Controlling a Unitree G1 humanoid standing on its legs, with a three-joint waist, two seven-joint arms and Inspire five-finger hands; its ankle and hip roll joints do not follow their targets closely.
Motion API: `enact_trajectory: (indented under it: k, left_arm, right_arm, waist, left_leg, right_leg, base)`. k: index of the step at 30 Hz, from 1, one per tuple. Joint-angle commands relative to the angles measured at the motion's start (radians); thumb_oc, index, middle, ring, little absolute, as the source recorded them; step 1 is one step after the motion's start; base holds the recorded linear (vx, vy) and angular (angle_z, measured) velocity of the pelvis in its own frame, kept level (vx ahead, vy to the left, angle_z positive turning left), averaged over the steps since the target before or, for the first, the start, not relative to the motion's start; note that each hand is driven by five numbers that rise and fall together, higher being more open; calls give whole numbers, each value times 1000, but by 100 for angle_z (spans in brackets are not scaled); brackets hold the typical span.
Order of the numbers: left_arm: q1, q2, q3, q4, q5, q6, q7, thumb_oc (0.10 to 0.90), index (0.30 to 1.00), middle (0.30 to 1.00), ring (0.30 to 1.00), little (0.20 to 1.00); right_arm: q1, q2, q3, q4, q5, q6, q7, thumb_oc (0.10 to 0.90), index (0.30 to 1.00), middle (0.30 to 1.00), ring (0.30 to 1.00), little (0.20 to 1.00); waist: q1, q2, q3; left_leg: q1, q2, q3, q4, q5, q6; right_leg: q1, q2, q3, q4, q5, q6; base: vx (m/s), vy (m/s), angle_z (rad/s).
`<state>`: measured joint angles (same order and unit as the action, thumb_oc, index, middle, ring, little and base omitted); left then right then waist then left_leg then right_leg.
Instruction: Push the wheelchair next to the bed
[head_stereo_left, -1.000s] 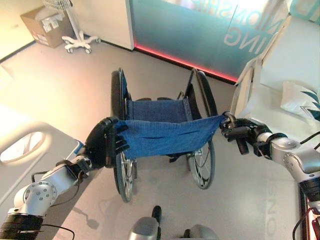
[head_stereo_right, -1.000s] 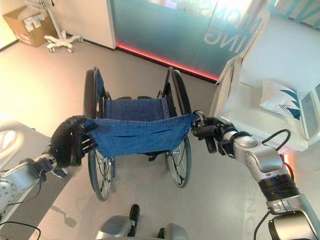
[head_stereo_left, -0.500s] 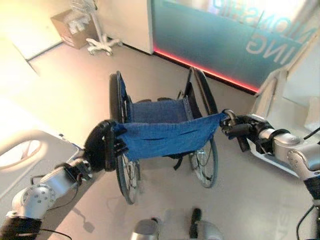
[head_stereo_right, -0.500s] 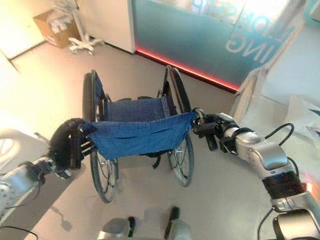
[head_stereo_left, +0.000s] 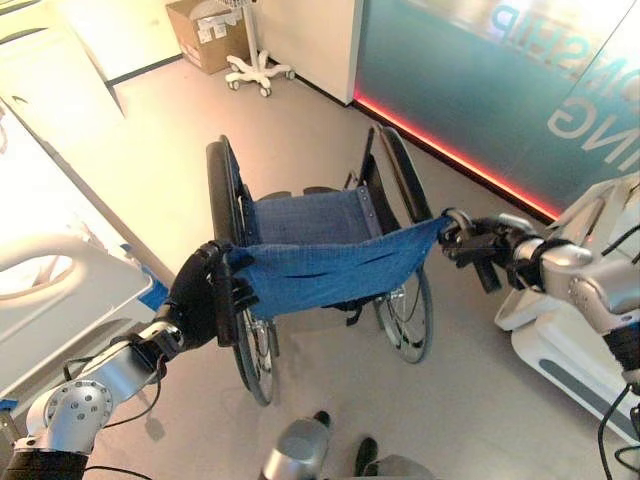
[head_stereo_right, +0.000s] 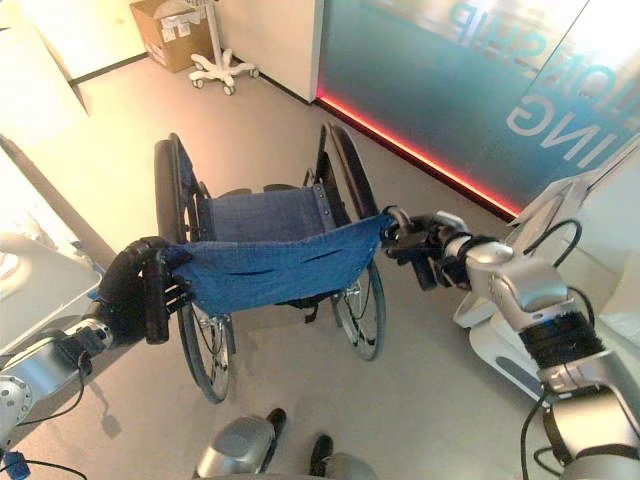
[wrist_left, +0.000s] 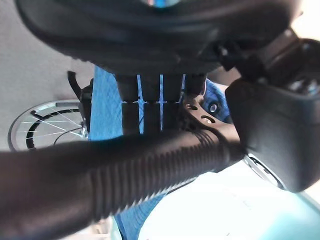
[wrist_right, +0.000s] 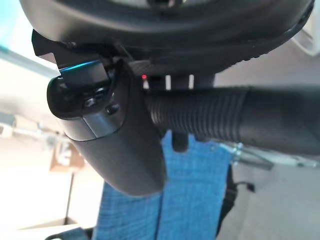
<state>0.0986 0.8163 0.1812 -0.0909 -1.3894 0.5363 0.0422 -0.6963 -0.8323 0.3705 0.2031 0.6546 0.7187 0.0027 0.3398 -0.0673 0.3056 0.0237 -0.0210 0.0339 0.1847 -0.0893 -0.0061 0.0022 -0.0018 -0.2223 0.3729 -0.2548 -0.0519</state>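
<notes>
Both hands are locked on the wheelchair (head_stereo_left: 318, 262): my left hand (head_stereo_left: 205, 298) has its fingers curled round the left push handle (wrist_left: 150, 167), and my right hand (head_stereo_left: 478, 246) wraps the ribbed right push handle (wrist_right: 210, 116), as each wrist view confirms. I judge the two-handed hold keeps the chair steerable, since pushing on one side alone would swing it. The chair stands on open floor in front of me, its blue backrest (head_stereo_left: 335, 265) stretched between my hands and its seat facing away. A white bed (head_stereo_left: 575, 330) sits close on my right, just beside the right arm, and another bed rail (head_stereo_left: 60, 285) lies near my left. Ahead there is free floor up to the glass wall (head_stereo_left: 470, 80) with its red strip; a rolling stand base (head_stereo_left: 258, 72) and cardboard box (head_stereo_left: 205, 30) stand close together, far left. The right wheel (head_stereo_left: 405, 310) has little margin toward the bed base, so I would turn gently.
</notes>
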Motion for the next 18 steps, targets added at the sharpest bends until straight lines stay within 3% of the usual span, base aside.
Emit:
enact_trajectory:
  k: [1, 3, 5, 7, 8, 9, 10, 11, 12, 13, 14, 15, 18]
  left_arm:
    - [-225, -6, 14, -163, 11, -197, -132, 400, 300, 300, 300, 300]
    - [-225, -18, -2, -153, 36, -200, -156, 400, 300, 300, 300, 300]
    - [-228, -14, -3, -149, 48, -200, -156, 400, 300, 300, 300, 300]
    - [-230, -5, 16, -145, 60, -201, -144, 400, 300, 300, 300, 300]
    - [-232, 1, 31, -142, 56, -200, -135, 400, 300, 300, 300, 300]
    - [-232, 2, 34, -141, 54, -199, -133, 400, 300, 300, 300, 300]
    - [-233, 12, 54, -131, 55, -196, -137, 400, 300, 300, 300, 300]
    - [-231, 20, 68, -124, 53, -197, -140, 400, 300, 300, 300, 300]
    - [-232, 27, 74, -120, 49, -195, -142, 400, 300, 300, 300, 300]
    - [-232, 31, 77, -118, 48, -194, -144, 400, 300, 300, 300, 300]
    - [-234, 46, 77, -113, 43, -194, -144, 400, 300, 300, 300, 300]
    - [-236, 53, 73, -113, 37, -192, -144, 400, 300, 300, 300, 300]
    - [-228, 75, 75, -118, 17, -200, -146, 400, 300, 300, 300, 300]
  right_arm:
    - [-74, 70, 68, -166, 43, -106, 71, 400, 300, 300, 300, 300]
    - [-49, 75, 56, -166, 23, -115, 75, 400, 300, 300, 300, 300]
    - [-48, 84, 53, -151, 10, -127, 89, 400, 300, 300, 300, 300]
    - [-81, 123, 72, -107, 0, -150, 108, 400, 300, 300, 300, 300]
    - [-107, 137, 85, -79, 4, -161, 120, 400, 300, 300, 300, 300]
    - [-112, 139, 87, -76, 3, -163, 124, 400, 300, 300, 300, 300]
    - [-129, 149, 100, -61, 9, -173, 129, 400, 300, 300, 300, 300]
    - [-141, 155, 113, -57, 2, -185, 138, 400, 300, 300, 300, 300]
    - [-143, 156, 115, -55, 0, -190, 143, 400, 300, 300, 300, 300]
    - [-145, 156, 115, -54, 0, -193, 145, 400, 300, 300, 300, 300]
    - [-142, 156, 122, -59, 1, -209, 144, 400, 300, 300, 300, 300]
    - [-138, 154, 124, -68, 9, -210, 130, 400, 300, 300, 300, 300]
    - [-124, 137, 114, -96, 14, -194, 112, 400, 300, 300, 300, 300]
  waist:
    - [-67, 41, -158]
    - [-67, 32, -170]
    - [-58, 19, -182]
    - [-21, -14, -205]
    - [-4, -34, -212]
    - [0, -36, -216]
    - [17, -55, -219]
    - [28, -55, -223]
    - [32, -56, -223]
    - [34, -57, -223]
    - [42, -68, -220]
    - [38, -71, -221]
    - [15, -68, -215]
  left_leg:
    - [-226, -90, 140, -64, 212, -47]
    - [-220, -113, 211, -85, 180, -29]
    - [-209, -138, 217, -89, 150, 12]
    - [-186, -184, 165, -105, 118, 47]
    - [-183, -197, 168, -88, 100, 64]
    - [-186, -195, 169, -85, 100, 65]
    - [-174, -208, 164, -73, 82, 84]
    - [-168, -197, 158, -69, 82, 84]
    - [-166, -193, 155, -65, 81, 85]
    - [-166, -191, 154, -62, 81, 85]
    - [-168, -191, 132, -52, 83, 80]
    - [-167, -191, 108, -48, 82, 79]
    - [-159, -206, 31, -30, 71, 81]
  right_leg:
    - [248, 106, -44, -317, 111, 78]
    - [275, 116, -63, -295, 95, 92]
    - [276, 123, -74, -262, 107, 107]
    - [286, 132, -69, -196, 161, 152]
    - [286, 127, -77, -150, 214, 182]
    - [283, 129, -77, -146, 226, 185]
    - [267, 119, -84, -20, 337, 247]
    - [238, 116, -89, 69, 407, 287]
    - [232, 116, -87, 105, 430, 304]
    - [228, 114, -86, 120, 438, 310]
    - [207, 139, -58, 183, 523, 314]
    - [181, 161, -25, 211, 559, 314]
    - [154, 123, 44, 187, 504, 314]
  base:
    - [319, -94, -20]
    - [465, -93, 38]
    - [419, -91, 23]
    - [463, -101, 7]
    - [332, -63, -22]
    - [401, -50, -42]
    - [384, -51, -19]
    - [414, -64, -9]
    - [260, -62, 4]
    - [262, -149, 2]
    - [309, -179, 18]
    - [392, -200, 24]
    - [345, -33, 26]
